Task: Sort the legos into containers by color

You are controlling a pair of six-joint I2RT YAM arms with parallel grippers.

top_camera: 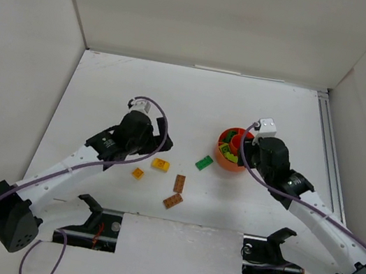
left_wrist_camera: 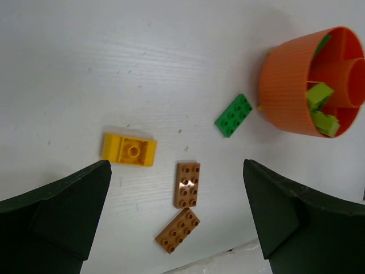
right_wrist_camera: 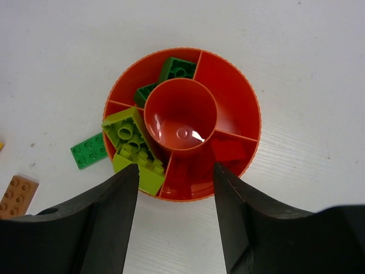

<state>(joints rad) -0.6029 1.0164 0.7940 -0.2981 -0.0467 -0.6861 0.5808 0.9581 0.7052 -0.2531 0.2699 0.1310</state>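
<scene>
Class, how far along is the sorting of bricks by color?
Done: dark green bricks and lime bricks lie in separate compartments of the bowl. In hand: nothing; the right gripper hangs open over the bowl, the left gripper open. To do: a green brick, a yellow brick, an orange brick and two brown bricks outside.

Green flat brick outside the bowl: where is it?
In the top view the green brick lies on the table just left of the orange bowl, with two brown bricks to its lower left.
</scene>
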